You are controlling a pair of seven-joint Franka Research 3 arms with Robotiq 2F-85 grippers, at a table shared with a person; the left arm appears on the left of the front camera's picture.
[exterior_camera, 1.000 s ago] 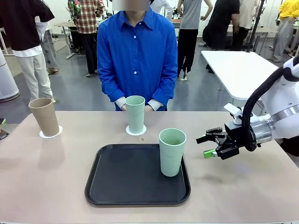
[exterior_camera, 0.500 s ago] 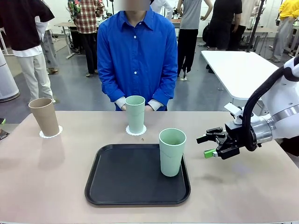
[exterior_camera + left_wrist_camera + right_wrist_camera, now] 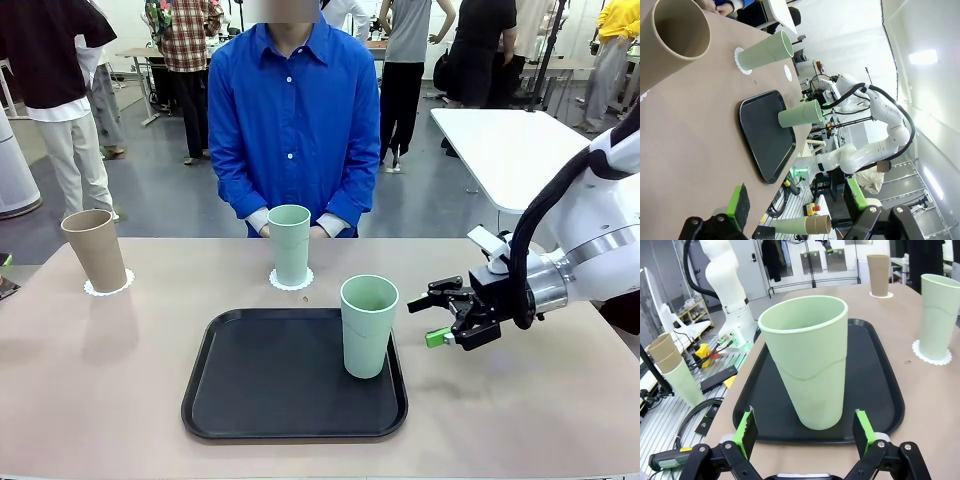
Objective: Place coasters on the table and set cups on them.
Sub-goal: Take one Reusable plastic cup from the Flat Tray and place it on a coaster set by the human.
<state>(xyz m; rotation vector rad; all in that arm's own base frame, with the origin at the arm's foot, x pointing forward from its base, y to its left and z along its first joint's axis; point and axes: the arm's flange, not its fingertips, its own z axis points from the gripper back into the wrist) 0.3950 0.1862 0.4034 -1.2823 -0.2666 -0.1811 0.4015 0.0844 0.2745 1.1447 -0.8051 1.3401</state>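
While its green pads stand apart, the right end effector faces a tapered matte mint cup.

You are looking at a wide beige-tan tabletop that is showing a smooth, matt, laminate-like face with no glare. The black rectangular tray is reading as moulded plastic with a finely textured, low-sheen surface. The tall mint-green tumbler on the tray is looking like matt plastic, smooth and unglazed; the second mint-green tumbler and the tan-beige tumbler are sharing that dull finish. Under these two, thin white paper doilies with lacy scalloped edges are lying flat. The right gripper is showing black hard plastic or metal with green rubbery pads. The person's blue shirt is looking like smooth woven cloth.
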